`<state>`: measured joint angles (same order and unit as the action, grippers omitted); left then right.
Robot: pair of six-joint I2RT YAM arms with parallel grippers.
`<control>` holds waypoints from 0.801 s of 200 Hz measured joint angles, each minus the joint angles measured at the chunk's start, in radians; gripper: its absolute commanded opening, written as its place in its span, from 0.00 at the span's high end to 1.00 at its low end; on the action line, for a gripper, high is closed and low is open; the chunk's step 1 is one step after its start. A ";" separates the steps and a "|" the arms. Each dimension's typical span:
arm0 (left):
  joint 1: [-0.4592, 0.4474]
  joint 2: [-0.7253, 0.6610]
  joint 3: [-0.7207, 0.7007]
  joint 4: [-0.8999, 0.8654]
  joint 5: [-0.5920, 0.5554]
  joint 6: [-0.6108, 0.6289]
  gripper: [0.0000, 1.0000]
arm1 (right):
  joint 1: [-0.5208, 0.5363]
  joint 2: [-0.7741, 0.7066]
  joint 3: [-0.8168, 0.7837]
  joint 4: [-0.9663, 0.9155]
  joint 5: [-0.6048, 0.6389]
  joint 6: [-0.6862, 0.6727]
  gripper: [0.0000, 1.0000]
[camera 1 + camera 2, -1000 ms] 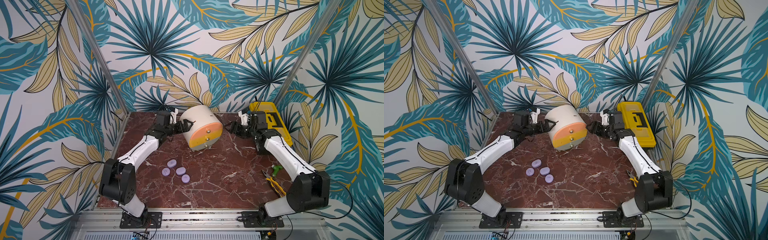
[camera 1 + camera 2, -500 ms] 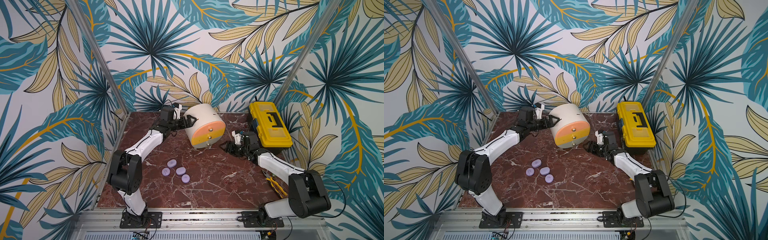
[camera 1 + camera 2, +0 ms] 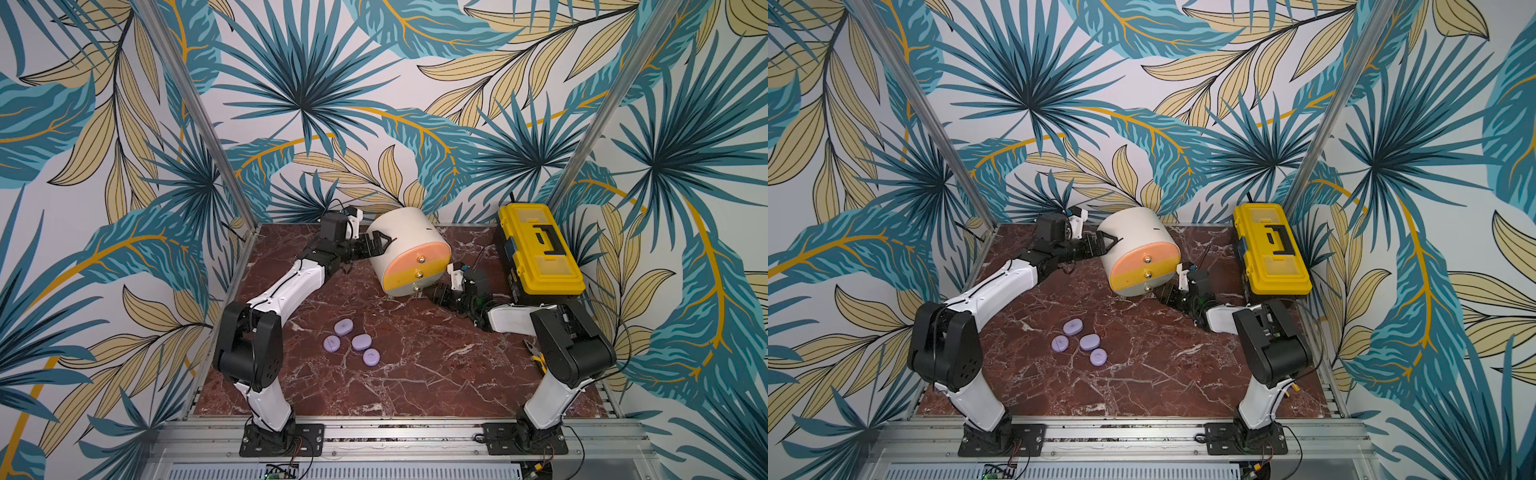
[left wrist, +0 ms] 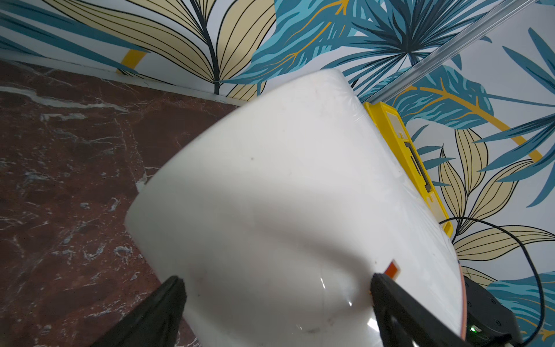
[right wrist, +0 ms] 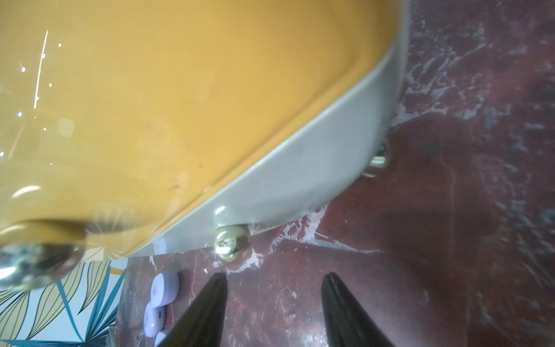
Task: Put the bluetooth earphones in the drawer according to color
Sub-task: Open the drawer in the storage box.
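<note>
Right claw (image 5: 274,276), lowered to one cabinet's (image 3: 409,249) bottom knob (image 5: 231,241), is held open, empty; left claw (image 4: 276,279) is spread wide against it. Four lilac earphone cases (image 3: 361,341) are counted.

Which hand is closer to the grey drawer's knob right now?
Right. The right hand sits just short of the knob, jaws apart and empty, low at the cabinet's front. The left hand is against the cabinet's cream shell, behind the drawers.
</note>
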<state>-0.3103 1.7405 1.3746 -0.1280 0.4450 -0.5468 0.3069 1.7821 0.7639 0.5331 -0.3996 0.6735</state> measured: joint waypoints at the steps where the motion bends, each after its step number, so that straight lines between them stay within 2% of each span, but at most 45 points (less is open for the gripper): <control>1: 0.000 0.000 0.000 0.000 0.000 0.000 0.00 | 0.000 0.001 0.000 0.002 0.000 0.000 0.44; 29: 0.000 0.000 0.000 0.000 -0.001 0.001 0.00 | 0.027 0.037 0.003 0.061 0.019 0.009 0.45; 65: 0.001 -0.001 0.000 -0.001 0.000 0.000 0.00 | 0.045 0.060 0.003 0.124 0.041 0.030 0.52; 160: 0.005 -0.003 -0.001 -0.002 0.006 0.006 0.00 | 0.078 0.092 0.007 0.223 0.108 0.079 0.61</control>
<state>-0.3058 1.7374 1.3735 -0.1295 0.4511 -0.5411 0.3851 1.8740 0.7708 0.7559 -0.2913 0.7528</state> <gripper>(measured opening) 0.999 0.391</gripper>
